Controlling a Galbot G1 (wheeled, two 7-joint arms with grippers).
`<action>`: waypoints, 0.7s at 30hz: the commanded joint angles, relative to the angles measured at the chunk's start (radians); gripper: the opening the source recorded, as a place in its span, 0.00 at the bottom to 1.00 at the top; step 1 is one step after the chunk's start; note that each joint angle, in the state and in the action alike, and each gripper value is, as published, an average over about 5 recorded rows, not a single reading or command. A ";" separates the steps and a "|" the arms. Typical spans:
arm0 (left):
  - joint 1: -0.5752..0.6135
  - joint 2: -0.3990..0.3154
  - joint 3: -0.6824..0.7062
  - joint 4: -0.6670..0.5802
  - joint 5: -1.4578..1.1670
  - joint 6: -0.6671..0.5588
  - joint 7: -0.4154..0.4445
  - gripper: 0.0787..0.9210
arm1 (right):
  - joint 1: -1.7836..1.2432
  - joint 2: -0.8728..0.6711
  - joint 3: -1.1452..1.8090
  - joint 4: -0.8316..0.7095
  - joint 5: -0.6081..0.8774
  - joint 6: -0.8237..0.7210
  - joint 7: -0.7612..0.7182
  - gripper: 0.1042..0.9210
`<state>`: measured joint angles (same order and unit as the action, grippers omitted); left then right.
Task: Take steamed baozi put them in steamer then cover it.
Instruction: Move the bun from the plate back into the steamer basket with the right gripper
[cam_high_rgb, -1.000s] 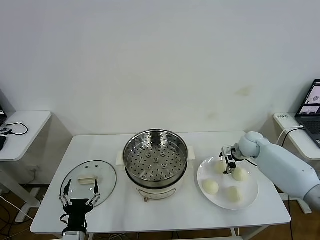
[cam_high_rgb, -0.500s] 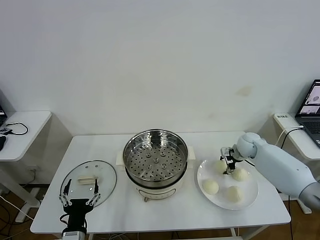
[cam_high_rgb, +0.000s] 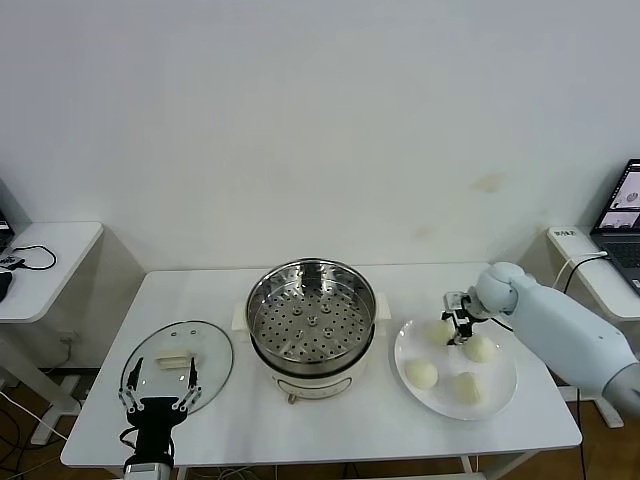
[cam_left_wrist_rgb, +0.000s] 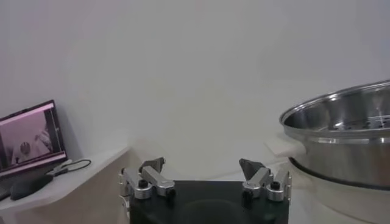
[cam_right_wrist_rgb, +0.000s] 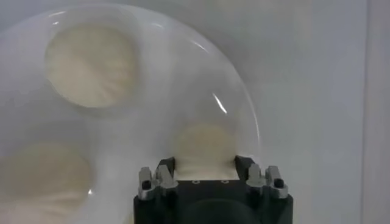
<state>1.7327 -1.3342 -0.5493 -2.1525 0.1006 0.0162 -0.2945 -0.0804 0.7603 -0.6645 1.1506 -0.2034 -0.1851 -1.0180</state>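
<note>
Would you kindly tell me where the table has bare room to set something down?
Bare patches: the front strip between the round clear glass lid and the shiny steel steamer, and the back edge behind the white plate. The plate is crowded with pale round buns and the right tool.

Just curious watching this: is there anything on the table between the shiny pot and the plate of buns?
No. In the head view, only bare table separates the steamer from the plate.

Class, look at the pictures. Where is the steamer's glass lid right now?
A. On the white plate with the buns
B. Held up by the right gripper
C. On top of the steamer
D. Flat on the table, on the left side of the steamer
D: the glass lid lies flat on the table, left of the uncovered steamer.
</note>
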 joint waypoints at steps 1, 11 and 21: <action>0.000 0.001 0.001 0.002 -0.001 0.001 0.000 0.88 | 0.130 -0.117 -0.058 0.127 0.132 -0.006 -0.012 0.63; -0.009 0.020 0.002 0.009 -0.014 0.002 0.002 0.88 | 0.560 -0.091 -0.332 0.218 0.350 -0.018 -0.017 0.64; -0.024 0.028 0.000 0.013 -0.027 0.001 0.003 0.88 | 0.759 0.159 -0.497 0.214 0.506 -0.018 0.034 0.64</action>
<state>1.7065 -1.3074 -0.5501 -2.1382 0.0725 0.0175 -0.2922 0.4577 0.7761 -1.0074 1.3326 0.1528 -0.2021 -1.0079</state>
